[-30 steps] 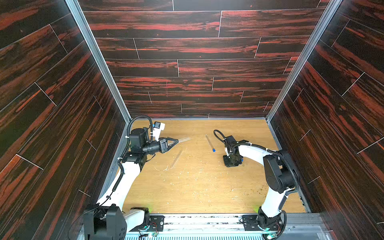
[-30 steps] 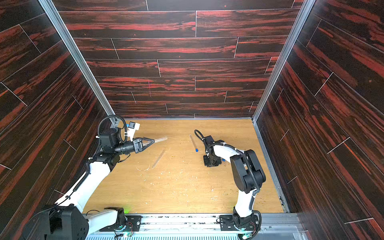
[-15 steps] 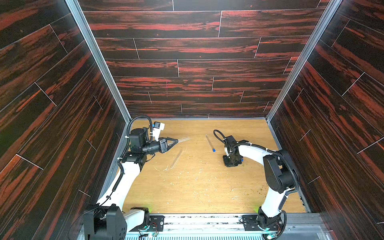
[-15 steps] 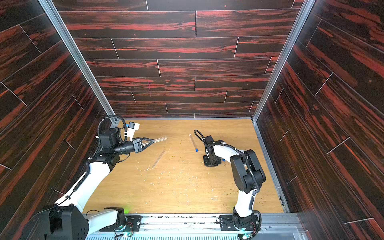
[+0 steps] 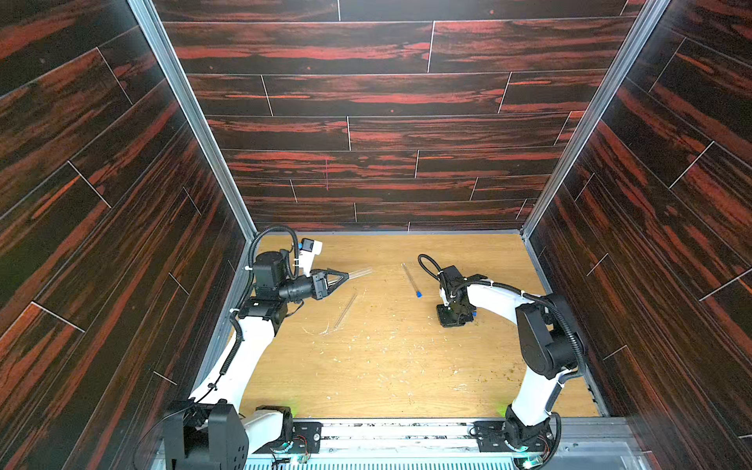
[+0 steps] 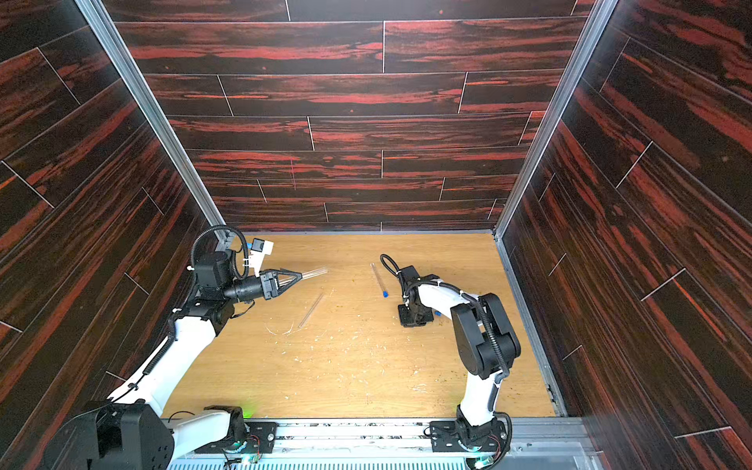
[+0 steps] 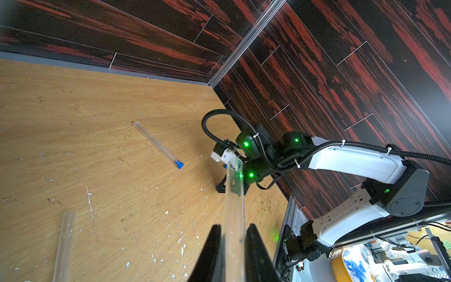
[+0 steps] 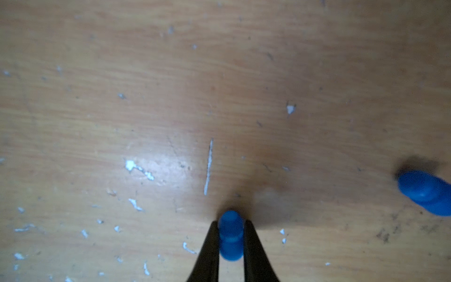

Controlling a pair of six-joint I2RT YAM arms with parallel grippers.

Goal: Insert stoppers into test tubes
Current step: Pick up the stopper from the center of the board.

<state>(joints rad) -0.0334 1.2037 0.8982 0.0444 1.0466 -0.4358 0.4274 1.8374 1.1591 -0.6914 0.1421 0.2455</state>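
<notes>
My left gripper (image 5: 346, 276) (image 7: 233, 234) is shut on a clear test tube (image 7: 234, 195) (image 5: 360, 272), held above the table with its open end pointing toward the right arm. A second bare tube (image 5: 346, 310) (image 7: 64, 244) lies on the table below it. A third tube (image 5: 410, 278) (image 7: 158, 145) lies mid-table with a blue stopper (image 5: 418, 294) in its near end. My right gripper (image 5: 453, 319) (image 8: 230, 223) points down at the table, its fingers closed on either side of a blue stopper (image 8: 230, 235). Another loose stopper (image 8: 427, 193) (image 6: 437, 313) lies close beside it.
Pale debris specks (image 5: 366, 337) are scattered over the wooden table (image 5: 386, 378). Dark wood-panelled walls (image 5: 366, 183) close in the left, right and back sides. A metal rail (image 5: 398, 431) carrying both arm bases runs along the front edge.
</notes>
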